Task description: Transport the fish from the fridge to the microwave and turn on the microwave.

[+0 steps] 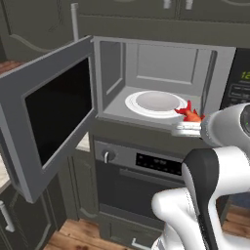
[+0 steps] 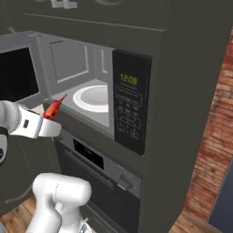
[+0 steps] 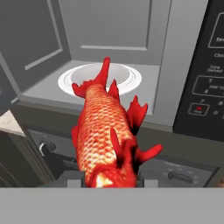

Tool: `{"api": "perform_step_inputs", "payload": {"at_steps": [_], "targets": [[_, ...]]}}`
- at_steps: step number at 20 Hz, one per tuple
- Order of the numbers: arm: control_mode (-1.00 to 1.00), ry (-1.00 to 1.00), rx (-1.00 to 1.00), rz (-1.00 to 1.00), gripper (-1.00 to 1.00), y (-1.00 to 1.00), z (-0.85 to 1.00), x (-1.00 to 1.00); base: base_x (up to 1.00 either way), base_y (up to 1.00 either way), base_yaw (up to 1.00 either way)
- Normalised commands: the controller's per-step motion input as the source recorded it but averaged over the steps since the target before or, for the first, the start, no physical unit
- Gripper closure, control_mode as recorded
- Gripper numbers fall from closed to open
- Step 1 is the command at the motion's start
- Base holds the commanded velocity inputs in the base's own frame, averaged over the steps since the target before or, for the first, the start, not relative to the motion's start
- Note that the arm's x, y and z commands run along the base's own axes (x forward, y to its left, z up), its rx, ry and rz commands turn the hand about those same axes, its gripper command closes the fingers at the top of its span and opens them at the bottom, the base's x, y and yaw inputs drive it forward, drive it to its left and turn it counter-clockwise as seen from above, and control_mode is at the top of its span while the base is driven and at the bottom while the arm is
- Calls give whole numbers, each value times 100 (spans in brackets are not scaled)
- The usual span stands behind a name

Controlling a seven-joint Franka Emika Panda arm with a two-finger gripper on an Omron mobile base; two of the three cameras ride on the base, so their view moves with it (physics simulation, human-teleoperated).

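So the fish (image 3: 107, 140) is sitting clamped in the gripper (image 3: 109, 180), head end pinched between the two fingers, tail sticking out fwd past the tips toward the microwave (image 1: 161, 83). It's hanging in the air just outside the cavity, in front of the lower lip, not inside yet.

Straight ahead of the tool the white turntable (image 3: 100, 78) is waiting, a bit up and beyond the tail. The door (image 1: 49, 117) is swinging wide open off to the tool's left, so nothing's blocking that side. The black button panel (image 2: 131, 107) w/ green digits is sitting to the tool's right, and the oven (image 1: 146, 168) is below it.

What I'm worrying abt, just my guess:
- the fish is poking far past the fingers, so the tail is probably reaching the cavity floor or front lip first and could lever the body out of the grip
- the grip is only on one end, so it may be pivoting or sliding if bumped
- the right cavity wall is close to the tool, so the hand could be clipping it going in
- letting go too early means it's dropping onto the oven front or floor, not the plate
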Motion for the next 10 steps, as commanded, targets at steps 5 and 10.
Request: {"api": "perform_step_inputs", "payload": {"at_steps": [5, 10], "targets": [[100, 0, 0, 0, 100, 0, 0, 0, -1, 8, 2], [-100, -3, 0, 0, 100, 2, -3, 0, 0, 3, 0]]}}
